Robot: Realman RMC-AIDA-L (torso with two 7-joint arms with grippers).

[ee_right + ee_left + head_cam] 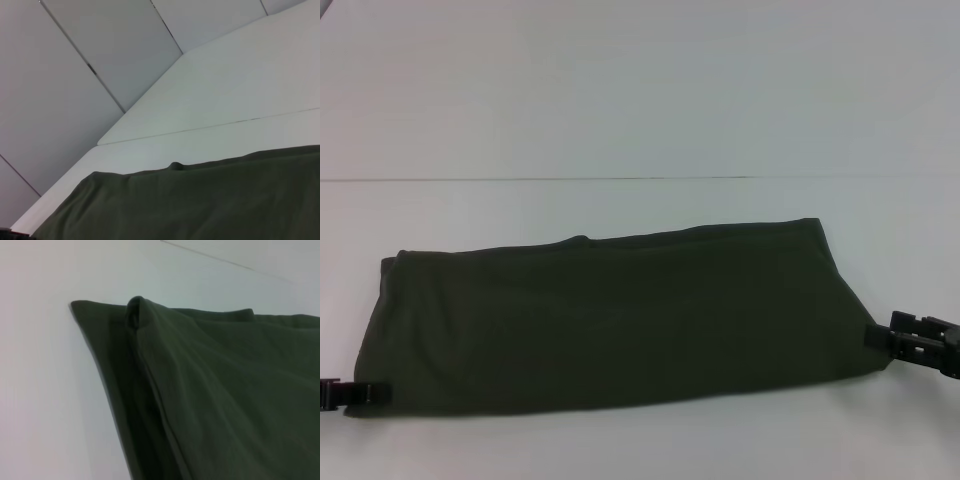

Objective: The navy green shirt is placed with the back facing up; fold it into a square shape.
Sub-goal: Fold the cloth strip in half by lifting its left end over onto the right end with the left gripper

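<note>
The navy green shirt (610, 320) lies on the white table (620, 200) as a long band running left to right, with layered edges at its left end. My left gripper (365, 394) is at the shirt's near left corner, touching its edge. My right gripper (882, 337) is at the shirt's near right corner, open above the cloth. The left wrist view shows the shirt's (225, 400) layered end close up, with a small raised fold at one corner. The right wrist view shows the shirt's (200, 205) flat upper surface from low down.
A thin seam (620, 179) crosses the table behind the shirt. In the right wrist view, grey wall panels (75, 90) stand beyond the table's far edge. White table surface shows around the shirt on all sides.
</note>
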